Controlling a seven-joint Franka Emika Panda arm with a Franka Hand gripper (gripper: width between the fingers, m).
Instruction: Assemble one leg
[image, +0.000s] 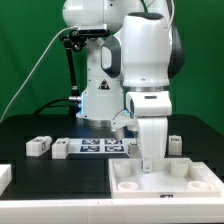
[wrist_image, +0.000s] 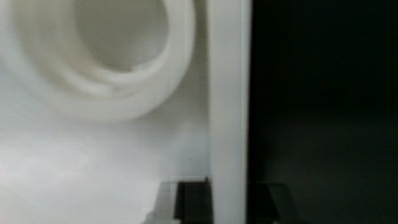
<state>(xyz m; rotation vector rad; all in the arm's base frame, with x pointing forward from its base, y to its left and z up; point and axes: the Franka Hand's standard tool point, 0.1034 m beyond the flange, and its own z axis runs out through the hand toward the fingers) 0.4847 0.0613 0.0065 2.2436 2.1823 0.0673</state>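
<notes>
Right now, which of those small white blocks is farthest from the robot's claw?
The leg at the exterior view's far left, past another leg; the gripper hangs over the panel.

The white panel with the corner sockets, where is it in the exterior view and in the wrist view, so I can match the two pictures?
Exterior view: the white panel lies low on the exterior view's right, directly under the gripper.
Wrist view: the white panel fills the pale part of the picture, seen close up, with one round socket showing large.
Shared landmark: the black table, which borders the panel's edge in both.
</notes>
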